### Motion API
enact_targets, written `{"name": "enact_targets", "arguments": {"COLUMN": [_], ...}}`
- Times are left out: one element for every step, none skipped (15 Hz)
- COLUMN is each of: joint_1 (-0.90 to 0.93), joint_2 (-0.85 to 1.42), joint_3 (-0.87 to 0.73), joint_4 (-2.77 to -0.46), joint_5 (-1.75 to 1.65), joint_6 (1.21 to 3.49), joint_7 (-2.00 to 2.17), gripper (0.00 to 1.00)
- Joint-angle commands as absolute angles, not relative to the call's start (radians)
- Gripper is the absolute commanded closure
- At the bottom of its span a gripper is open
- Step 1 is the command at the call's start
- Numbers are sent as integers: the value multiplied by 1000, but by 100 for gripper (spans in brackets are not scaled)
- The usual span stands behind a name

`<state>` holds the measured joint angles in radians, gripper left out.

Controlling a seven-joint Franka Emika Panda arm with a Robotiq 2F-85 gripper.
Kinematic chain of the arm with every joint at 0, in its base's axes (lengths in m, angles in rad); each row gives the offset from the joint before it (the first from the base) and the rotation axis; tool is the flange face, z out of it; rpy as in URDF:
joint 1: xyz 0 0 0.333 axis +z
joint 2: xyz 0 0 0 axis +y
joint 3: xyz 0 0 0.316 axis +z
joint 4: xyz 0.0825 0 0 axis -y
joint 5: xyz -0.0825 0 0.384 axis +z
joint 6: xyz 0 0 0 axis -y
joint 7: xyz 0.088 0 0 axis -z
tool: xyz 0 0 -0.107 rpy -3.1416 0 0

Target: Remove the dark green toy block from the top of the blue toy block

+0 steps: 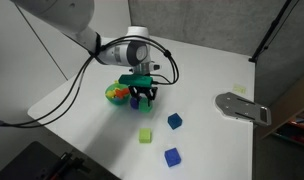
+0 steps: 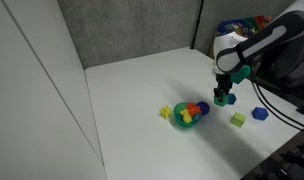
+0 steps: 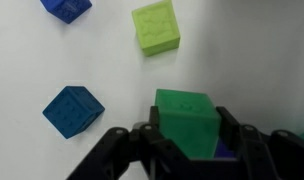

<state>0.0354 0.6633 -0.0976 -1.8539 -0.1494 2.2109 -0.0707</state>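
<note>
— Hand [image 3: 190, 126] is well above the bench [image 1: 212, 140], and its fingers [image 3: 144, 140] are pressed against both sides of the green block [image 3: 187, 105]. That's a solid pinch in the wrist view!

— Where's the blue block [image 3: 72, 110]?

— On the bench by itself, top bare, near the hand but clear of the green block. A sliver of purple-blue peeks out under the green block's edge, and I can't tell what it belongs to. The green block is hanging above the bench.

— What else is out there?

— A yellow-green cube [image 3: 156, 26] sits farther out from the hand, with a bright blue cube [image 3: 65, 8] off at the frame's corner. All three loose cubes are apart from one another.

— Any containers?

— One. A green bowl [image 2: 180, 121] sits just beside the hand in both exterior views. It's heaped with toys [image 2: 195, 110] in red, orange, yellow and a purple-blue, and they're piled up past the rim. A small yellow piece [image 2: 165, 112] lies on the bench just clear of the bowl's outer side.

— And the far end of the bench?

— A flat grey plate [image 1: 242, 107] lies near the edge in an exterior view, well apart from the cubes.
</note>
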Motion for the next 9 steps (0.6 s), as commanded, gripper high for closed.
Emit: {"name": "enact_targets", "arguments": {"joint_1": [13, 12, 15, 17, 20, 22, 24, 27, 28], "joint_2": [577, 568, 561, 557, 557, 558, 565, 569, 574], "joint_3": [-63, -55, -50, -44, -36, -30, -22, -17, -11], "joint_4": [-1949, -1963, -1976, -1987, -1993, -1997, -1994, -1992, -1988], "joint_5": [-166, -161, -163, -163, -163, -164, -160, -160, -159], "joint_6": [2171, 2159, 2151, 2146, 2139, 2134, 2125, 2120, 2113], "joint_7": [-117, -128, -129, -131, -133, -132, -134, -131, -131], "gripper": [67, 67, 67, 67, 67, 67, 67, 67, 67]}}
